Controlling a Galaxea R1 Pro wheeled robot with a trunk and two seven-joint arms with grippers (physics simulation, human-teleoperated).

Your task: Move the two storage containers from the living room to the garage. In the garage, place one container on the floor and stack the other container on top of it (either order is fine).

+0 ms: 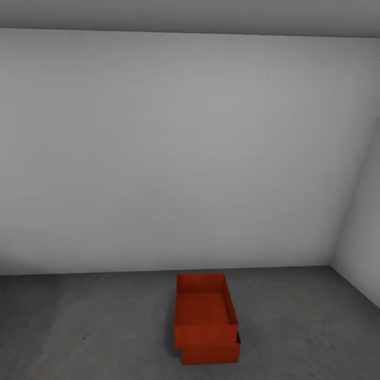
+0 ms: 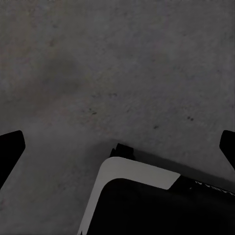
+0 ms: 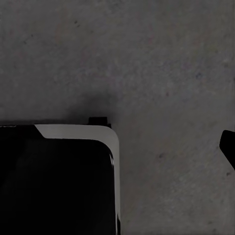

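Left gripper (image 2: pixel 117 147): black fingertips cut off at both frame edges, spread wide, nothing btwn them. Right gripper: one fingertip (image 3: pixel 228 147) in frame, so can't tell its state. Both over grey floor (image 1: pixel 79 327) beside robot base corner (image 2: pixel 132 171). Upper container (image 1: pixel 203 309) sits stacked, offset, on mostly hidden lower container (image 1: pixel 211 352); near white wall (image 1: pixel 158 158), open floor all round.

2 orange-red storage containers (image 1: pixel 205 316), stacked, on 1 grey floor (image 1: pixel 95 327).

1. Head view is evenly, softly lit; white wall (image 1: pixel 179 153) shades darker toward its edges
2. Wrist views are dim and grainy, with soft shadows on the floor (image 2: pixel 122 63)
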